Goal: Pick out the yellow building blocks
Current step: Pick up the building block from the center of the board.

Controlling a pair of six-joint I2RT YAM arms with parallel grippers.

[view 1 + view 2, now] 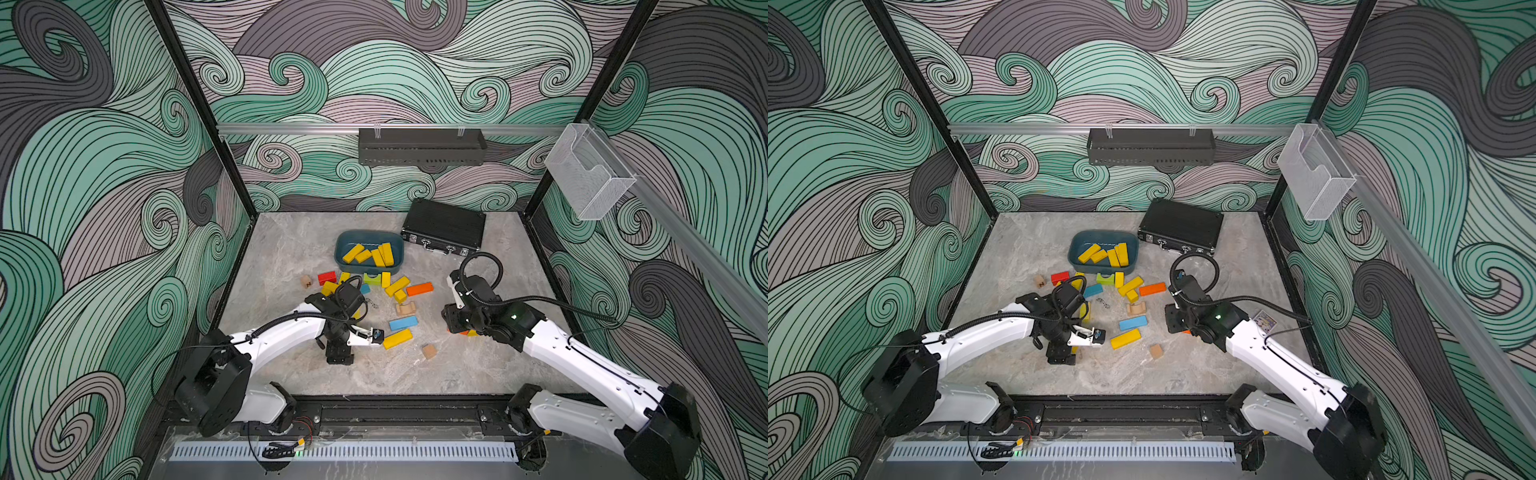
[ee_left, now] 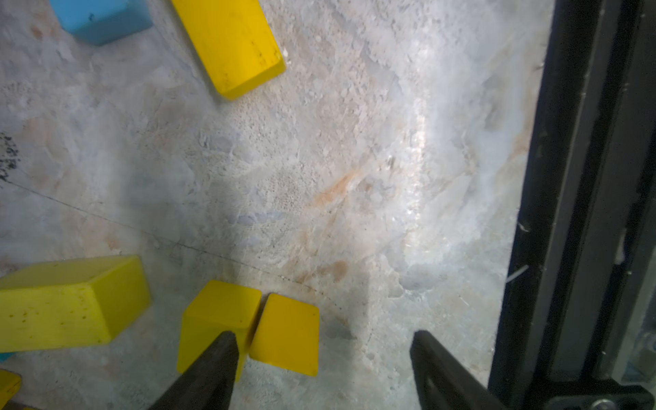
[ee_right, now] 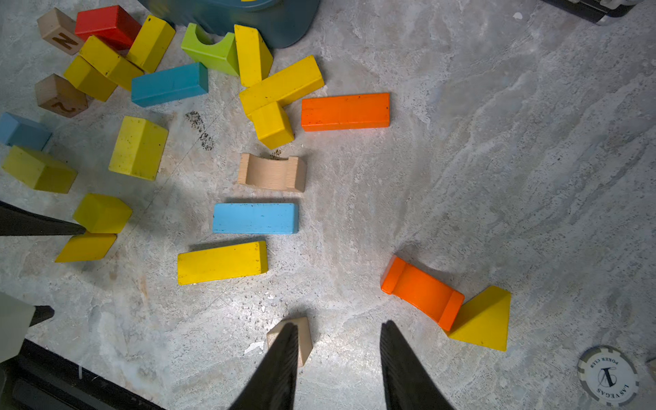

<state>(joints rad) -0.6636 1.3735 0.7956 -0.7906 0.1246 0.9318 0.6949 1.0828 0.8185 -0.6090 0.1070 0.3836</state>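
Top views first: a teal bin [image 1: 345, 240] sits mid-table with a handful of yellow blocks [image 1: 376, 254] inside. More yellow pieces [image 1: 397, 286] lie just in front of it, mixed with a lime arch [image 1: 372, 279], a red block [image 1: 327, 277] and an orange bar [image 1: 419, 289]. A long yellow bar [image 1: 397, 338] lies between the arms, beside a light blue bar [image 1: 403, 323].

The wrist cameras fill in what the arms hide. Under the left arm, two small yellow blocks [image 2: 222, 301] touch each other. The left gripper [image 2: 322, 335] hangs over them, jaws spread and gripping nothing, with one finger [image 2: 209, 372] overlapping the nearer block. The black front rail [image 2: 585, 213] runs close on that side.

The right wrist view finds a yellow wedge [image 3: 484, 319] touching an orange arch [image 3: 422, 293], with a poker chip [image 3: 607, 376] nearby. The right gripper [image 3: 339, 323] is parted and empty above bare table [image 3: 497, 142], a plain wooden cube [image 3: 305, 337] by one finger. There's open room on that right side. A black case [image 1: 444, 226] sits at the back, just beside the bin.
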